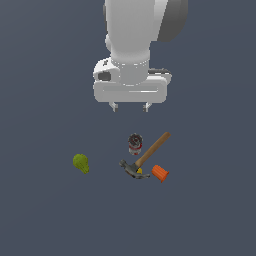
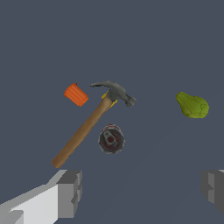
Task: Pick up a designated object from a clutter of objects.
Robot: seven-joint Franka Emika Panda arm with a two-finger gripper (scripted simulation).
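Observation:
The designated object is a small yellow-green pear-shaped fruit [image 1: 81, 163] [image 2: 192, 105] lying on the dark floor, apart from the other pieces, toward the exterior view's left. My gripper [image 1: 130, 106] [image 2: 142, 192] hangs open high above the clutter, roughly over the small dark can [image 1: 135, 144] [image 2: 111, 139], with nothing between its fingers [image 2: 69, 193]. The pear lies well to the side of the gripper, not beneath it.
A wooden-handled hammer [image 1: 148, 155] [image 2: 85, 127] lies diagonally beside the can, its dark head toward the pear's side. An orange cup-shaped piece [image 1: 160, 173] [image 2: 76, 94] rests just past the hammer head. All sit on a plain dark grey floor [image 1: 45, 215].

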